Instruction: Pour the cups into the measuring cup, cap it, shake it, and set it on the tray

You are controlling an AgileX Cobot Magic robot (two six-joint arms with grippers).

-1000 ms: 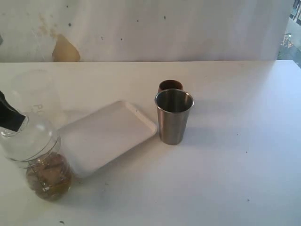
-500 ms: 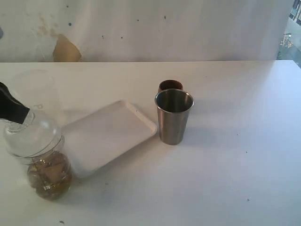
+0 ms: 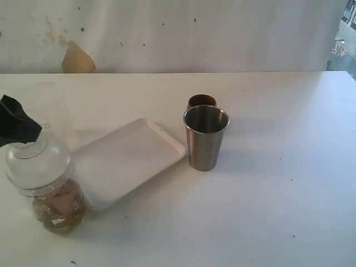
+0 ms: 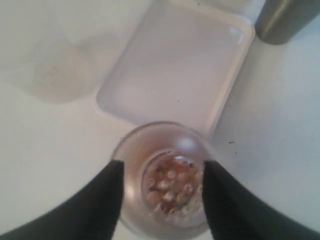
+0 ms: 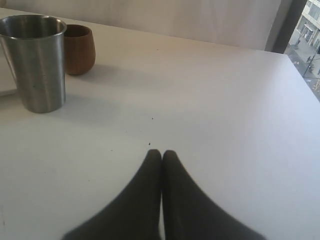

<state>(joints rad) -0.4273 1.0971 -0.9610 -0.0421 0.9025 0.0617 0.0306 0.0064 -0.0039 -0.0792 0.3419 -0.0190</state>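
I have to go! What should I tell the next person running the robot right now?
Left gripper: fingers on either side of the measuring cup; grip unclear.
Right gripper: shut, empty.
Measuring cup holds brown stuff, capped, beside the tray, not on it.
Steel tumbler and wooden cup stand together, off the tray.
Looks done: pouring, capping.
Left: set it on the tray.

Just right of white rectangular tray (image 3: 128, 158): stainless-steel tumbler (image 3: 206, 142), brown wooden cup (image 3: 201, 100) behind it; left of tray: clear plastic measuring cup (image 3: 57, 208), frosted plastic cup (image 3: 47, 108) behind.
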